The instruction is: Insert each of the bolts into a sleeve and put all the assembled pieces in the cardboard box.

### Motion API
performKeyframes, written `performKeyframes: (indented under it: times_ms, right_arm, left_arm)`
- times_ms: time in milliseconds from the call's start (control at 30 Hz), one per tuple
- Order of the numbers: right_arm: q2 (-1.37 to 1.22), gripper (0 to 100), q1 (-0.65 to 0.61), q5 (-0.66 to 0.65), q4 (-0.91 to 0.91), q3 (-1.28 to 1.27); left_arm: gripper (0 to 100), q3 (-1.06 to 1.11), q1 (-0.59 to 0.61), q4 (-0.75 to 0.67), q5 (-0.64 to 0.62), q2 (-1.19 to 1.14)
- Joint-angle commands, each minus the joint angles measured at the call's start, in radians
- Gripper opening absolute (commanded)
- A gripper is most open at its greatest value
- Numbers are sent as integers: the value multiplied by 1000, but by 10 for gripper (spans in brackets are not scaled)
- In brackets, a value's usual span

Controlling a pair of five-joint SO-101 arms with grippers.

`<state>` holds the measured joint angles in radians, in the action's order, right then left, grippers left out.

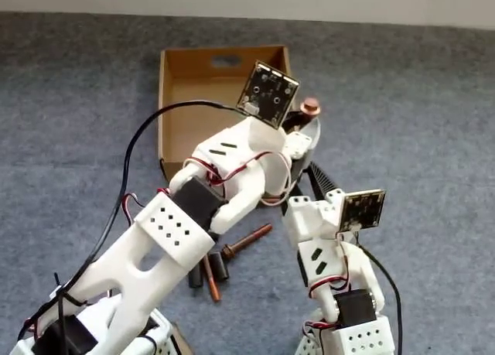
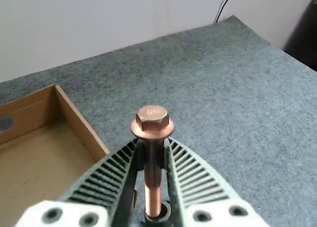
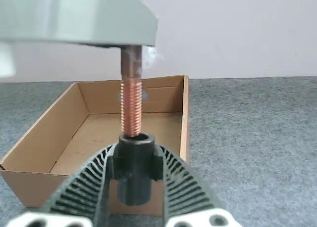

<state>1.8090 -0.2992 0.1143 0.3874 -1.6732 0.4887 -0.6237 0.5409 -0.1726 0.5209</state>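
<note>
My left gripper (image 2: 152, 155) is shut on a copper bolt (image 2: 152, 138), hex head up; the head (image 1: 310, 107) shows just right of the cardboard box (image 1: 179, 88). Right below it, my right gripper (image 3: 134, 162) is shut on a black sleeve (image 3: 133, 170), held upright. The bolt's threaded end (image 3: 131, 111) reaches down to the sleeve's mouth, and the sleeve's rim (image 2: 158, 218) rings the bolt's tip. The box (image 3: 64, 138) lies open behind the two. On the carpet another copper bolt (image 1: 246, 240) lies beside a thinner bolt (image 1: 209, 279) and loose black sleeves (image 1: 220, 268).
Grey carpet covers the table. The left arm (image 1: 170, 231) stretches diagonally over the loose parts and the box's near right corner. Open carpet lies to the right of both arms and left of the box.
</note>
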Motion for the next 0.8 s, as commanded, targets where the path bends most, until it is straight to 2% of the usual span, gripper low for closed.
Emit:
performKeyframes:
  times_ms: [0, 200, 767]
  right_arm:
    - [10, 7, 10, -11, -27, -48]
    - [10, 7, 10, -11, -27, -48]
    - [10, 7, 10, -11, -27, -50]
  left_arm:
    - [8, -36, -16, -28, -6, 42]
    - [9, -35, -48, 21, -6, 42]
    - [8, 36, -48, 23, -6, 44]
